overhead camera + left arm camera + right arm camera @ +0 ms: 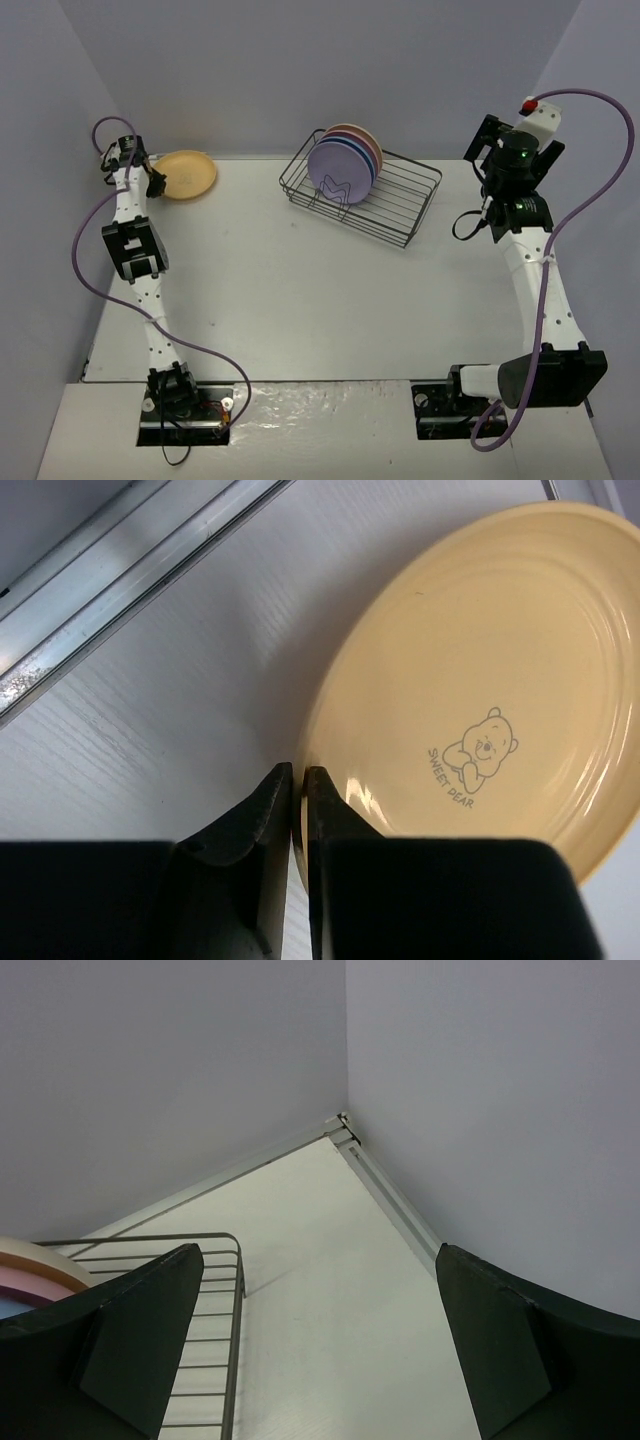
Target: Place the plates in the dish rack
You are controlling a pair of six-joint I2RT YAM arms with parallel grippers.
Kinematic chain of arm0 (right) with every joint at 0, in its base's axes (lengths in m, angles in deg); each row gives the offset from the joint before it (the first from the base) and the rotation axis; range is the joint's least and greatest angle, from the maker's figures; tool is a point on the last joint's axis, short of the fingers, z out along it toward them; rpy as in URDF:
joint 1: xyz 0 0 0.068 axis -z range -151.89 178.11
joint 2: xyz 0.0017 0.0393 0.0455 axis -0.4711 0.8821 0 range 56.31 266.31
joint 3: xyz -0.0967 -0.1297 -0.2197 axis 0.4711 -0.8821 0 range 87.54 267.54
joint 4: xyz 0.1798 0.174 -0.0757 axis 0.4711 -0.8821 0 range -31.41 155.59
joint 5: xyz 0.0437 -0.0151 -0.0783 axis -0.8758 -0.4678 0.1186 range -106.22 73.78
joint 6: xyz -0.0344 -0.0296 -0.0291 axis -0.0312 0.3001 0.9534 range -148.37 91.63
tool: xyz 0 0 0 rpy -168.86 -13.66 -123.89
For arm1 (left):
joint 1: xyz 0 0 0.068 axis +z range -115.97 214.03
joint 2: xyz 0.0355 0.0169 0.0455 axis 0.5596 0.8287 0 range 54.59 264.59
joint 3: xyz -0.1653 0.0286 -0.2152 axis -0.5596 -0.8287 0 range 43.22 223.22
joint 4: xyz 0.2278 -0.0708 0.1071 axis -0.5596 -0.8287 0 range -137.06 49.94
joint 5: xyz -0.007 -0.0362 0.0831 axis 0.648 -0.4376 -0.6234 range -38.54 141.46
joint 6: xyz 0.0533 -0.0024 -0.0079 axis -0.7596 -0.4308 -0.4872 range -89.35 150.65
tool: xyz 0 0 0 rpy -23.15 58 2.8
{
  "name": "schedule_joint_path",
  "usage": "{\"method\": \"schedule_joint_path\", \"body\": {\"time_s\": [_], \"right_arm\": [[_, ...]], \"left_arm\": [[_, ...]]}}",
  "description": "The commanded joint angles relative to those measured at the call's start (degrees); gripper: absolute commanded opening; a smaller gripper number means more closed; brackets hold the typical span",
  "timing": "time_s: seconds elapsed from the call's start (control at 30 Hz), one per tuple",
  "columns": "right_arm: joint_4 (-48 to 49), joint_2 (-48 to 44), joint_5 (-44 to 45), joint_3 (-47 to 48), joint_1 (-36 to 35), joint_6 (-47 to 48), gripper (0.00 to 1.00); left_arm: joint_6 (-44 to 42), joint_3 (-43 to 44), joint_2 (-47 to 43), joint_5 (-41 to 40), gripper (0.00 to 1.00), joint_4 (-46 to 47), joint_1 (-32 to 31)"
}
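Yellow plate [187, 174] sits far-left on worktop [300, 300], rim pinched in clenched left end effector [298, 780], four plates [342, 165] upright in rack [405, 205], right end effector [318, 1260] released near rack; last pickup underway, next probably lift, tip on edge, slot in.

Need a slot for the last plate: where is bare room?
Free: right half of the rack, from the purple plate to its right end; the table between rack and arm bases. Crowded: the rack's left end, full of plates; the far-left corner, with left claw on the yellow plate.
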Motion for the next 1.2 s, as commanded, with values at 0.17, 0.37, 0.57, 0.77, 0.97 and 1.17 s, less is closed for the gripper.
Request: {"method": "schedule_joint_path", "body": {"time_s": [0.17,0.37,0.57,0.77,0.97,1.17], "right_arm": [[3.5,-3.2,1.4,0.1,0.4,-0.4,1.0],[3.6,-3.5,1.6,0.2,0.4,0.8,1.0],[4.6,-3.7,1.7,-0.4,0.4,2.6,1.0],[4.9,-3.6,1.3,-0.4,0.3,3.6,1.0],[5.5,-4.0,1.8,-1.2,0.4,4.1,1.0],[5.9,-3.4,1.5,-1.3,0.3,4.2,1.0]], "left_arm": [[-12.7,-4.6,-20.8,-12.0,0.0,5.8,-5.0],[-41.8,-21.6,-39.9,-23.4,0.0,31.1,-19.6],[-68.3,-40.1,-52.6,-11.4,0.0,61.9,-34.2],[-78.0,-44.5,-54.3,13.5,0.0,70.3,-37.6],[-87.8,-50.4,-54.3,31.7,0.0,78.2,-38.2],[-94.0,-50.4,-50.5,37.4,0.0,77.9,-39.2]]}}
